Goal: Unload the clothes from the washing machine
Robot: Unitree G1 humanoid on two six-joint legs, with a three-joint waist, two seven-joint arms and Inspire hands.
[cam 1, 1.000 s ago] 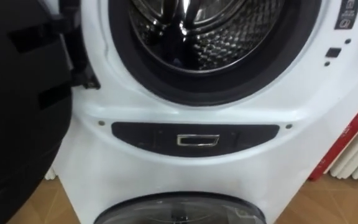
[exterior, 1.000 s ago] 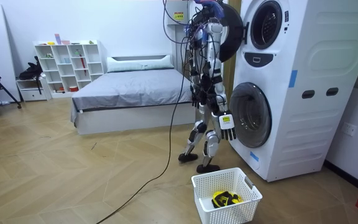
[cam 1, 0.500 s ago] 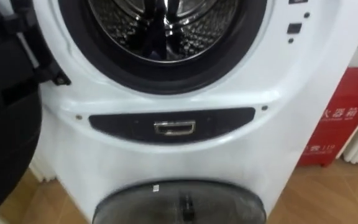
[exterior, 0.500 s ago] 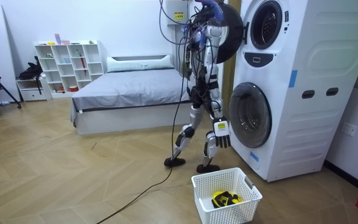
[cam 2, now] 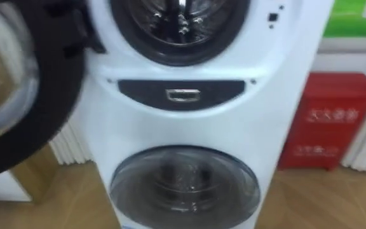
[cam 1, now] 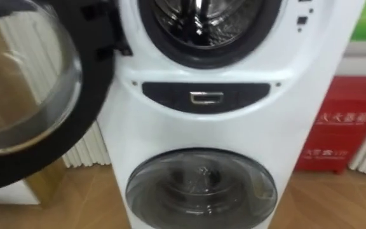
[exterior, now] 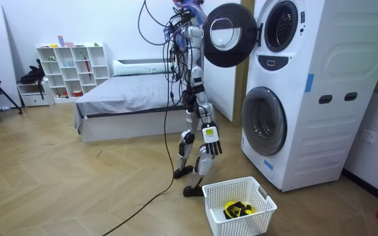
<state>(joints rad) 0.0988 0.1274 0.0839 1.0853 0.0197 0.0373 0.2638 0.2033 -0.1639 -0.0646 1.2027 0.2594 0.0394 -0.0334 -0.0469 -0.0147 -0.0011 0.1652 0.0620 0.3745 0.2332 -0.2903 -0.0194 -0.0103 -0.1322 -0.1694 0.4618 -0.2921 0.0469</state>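
Beside basket (exterior: 241, 226), robot faces washer (cam 1: 234, 137) w/ top door (cam 1: 37, 89) open

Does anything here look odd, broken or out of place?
Nothing looks damaged or spilled. The upper washing machine door stands wide open while the lower door is shut, and the white basket on the floor holds one yellow-and-black item.

White stacked washing machine (cam 1: 202, 130), upper door (cam 1: 33, 89) wide open.
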